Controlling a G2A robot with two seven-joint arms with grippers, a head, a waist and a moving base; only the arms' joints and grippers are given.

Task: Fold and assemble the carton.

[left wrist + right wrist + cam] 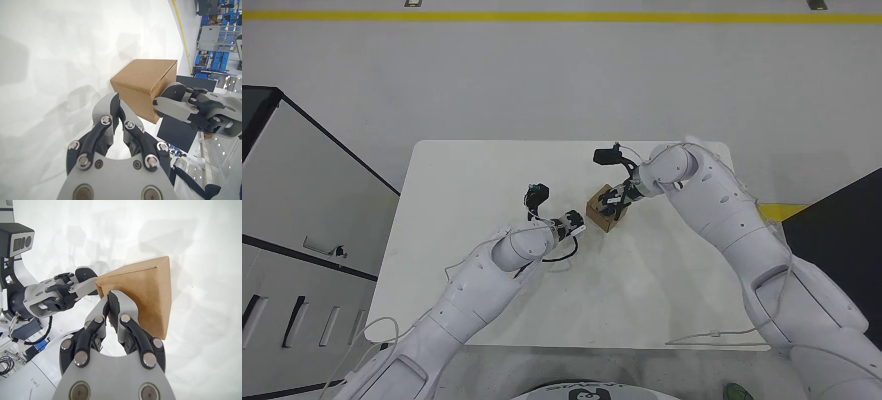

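A grey cabinet [302, 200] stands on the floor just left of the white table [442, 300], and a yellow line [562, 16] runs across the floor beyond the table's far edge.

From the near left corner the left arm stretches over the table toward its middle. The left claw [117, 106] has its fingers [114, 106] pressed together with nothing between the pads. Its tip sits against a lower corner of the carton [604, 210].

The carton is a small brown cardboard box, folded into a closed cube. It is near the middle of the table, a little to the right, turned corner-on to the table's edges. It is caught between the two claws, and whether it rests flat on the table cannot be told.

On the carton's other side is the right claw [110, 298], which comes in from the far right. Its fingers [113, 308] are also together, pad against pad, and the tip touches the edge of a carton face close to a corner. The right arm runs back toward the near right corner of the table, and a dark panel [842, 220] stands on the floor past the table's right edge.
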